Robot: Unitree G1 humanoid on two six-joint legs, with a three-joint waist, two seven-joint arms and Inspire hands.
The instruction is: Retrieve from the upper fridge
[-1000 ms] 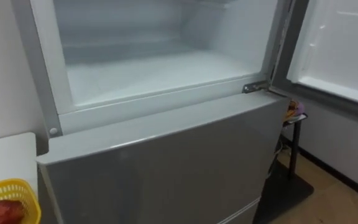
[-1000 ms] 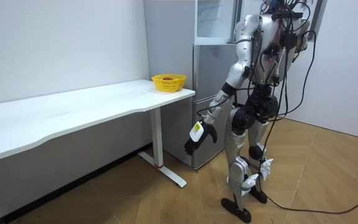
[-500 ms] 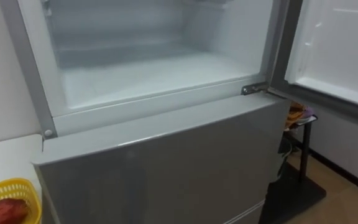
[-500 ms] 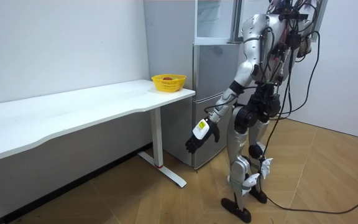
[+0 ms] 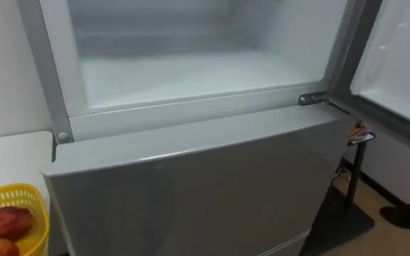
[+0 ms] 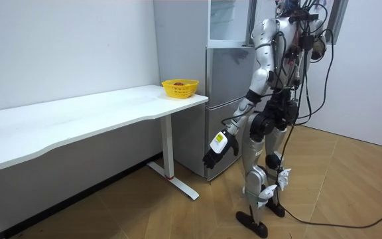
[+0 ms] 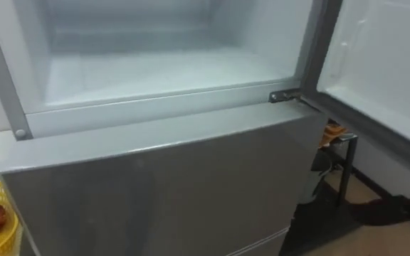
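Seeing the upper fridge bare, fruit in the basket on the surface, left robot hand hanging low, grip untellable, I fear a turn clipping the open door

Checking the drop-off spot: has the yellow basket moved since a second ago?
No. In the room view the yellow basket stays at the corner of the white table, beside the fridge.

We see the white bench running up beside the fridge. At that end stands a yellow basket, with red fruits inside.
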